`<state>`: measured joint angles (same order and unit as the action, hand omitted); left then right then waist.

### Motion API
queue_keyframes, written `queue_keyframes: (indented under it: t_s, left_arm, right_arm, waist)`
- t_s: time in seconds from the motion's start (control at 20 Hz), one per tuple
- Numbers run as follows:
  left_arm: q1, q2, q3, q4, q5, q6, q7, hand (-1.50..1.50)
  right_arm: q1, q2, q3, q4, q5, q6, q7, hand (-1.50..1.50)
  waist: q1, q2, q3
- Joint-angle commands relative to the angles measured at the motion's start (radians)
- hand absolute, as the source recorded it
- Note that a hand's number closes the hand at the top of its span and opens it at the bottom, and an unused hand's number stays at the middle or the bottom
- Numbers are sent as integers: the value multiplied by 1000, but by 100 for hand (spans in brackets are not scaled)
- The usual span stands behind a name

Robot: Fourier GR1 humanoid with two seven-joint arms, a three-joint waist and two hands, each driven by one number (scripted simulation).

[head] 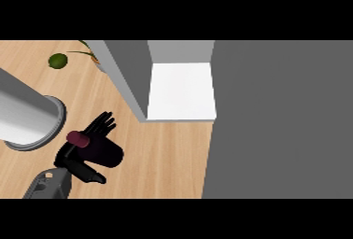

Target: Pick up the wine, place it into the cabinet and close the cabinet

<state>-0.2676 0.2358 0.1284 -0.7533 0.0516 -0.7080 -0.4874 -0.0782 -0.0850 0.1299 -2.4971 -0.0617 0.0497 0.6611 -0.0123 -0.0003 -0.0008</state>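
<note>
The wine [78, 139], a dark bottle with a deep red top, stands on the wooden desk [165, 158] between the fingers and thumb of the open left hand, red end up. Much of its body is in plain view. The cabinet [180, 91] stands open well apart to the upper right, showing grey walls and a white shelf inside.

Kitchen, wooden counter [165, 158], open cabinet [180, 91]
</note>
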Motion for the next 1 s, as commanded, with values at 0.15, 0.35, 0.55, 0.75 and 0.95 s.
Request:
queue_keyframes:
  t_s: [0.15,0.35,0.55,0.75,0.95]
  left_arm:
    - [-58,-1,10,71,60,-128,-43,-150]
    - [-36,-25,-53,89,18,-162,-118,150]
    - [-23,4,-97,36,-13,-167,-152,150]
    - [24,-8,-188,-93,-109,-53,-228,150]
    - [56,-3,-106,-51,-75,116,-309,150]
  right_arm:
    - [-41,3,-3,-104,-12,-35,73,-150]
    - [12,15,17,-98,-7,-18,18,-150]
    - [-9,-7,-25,-116,-39,-15,65,-150]
    - [30,6,-21,-105,-55,-5,40,-150]
    - [15,-6,-38,-78,-53,7,19,-150]
  waist:
    - [2,0,-1]
    - [-6,1,-1]
    - [0,-1,0]
    - [3,-5,0]
    - [6,-1,0]
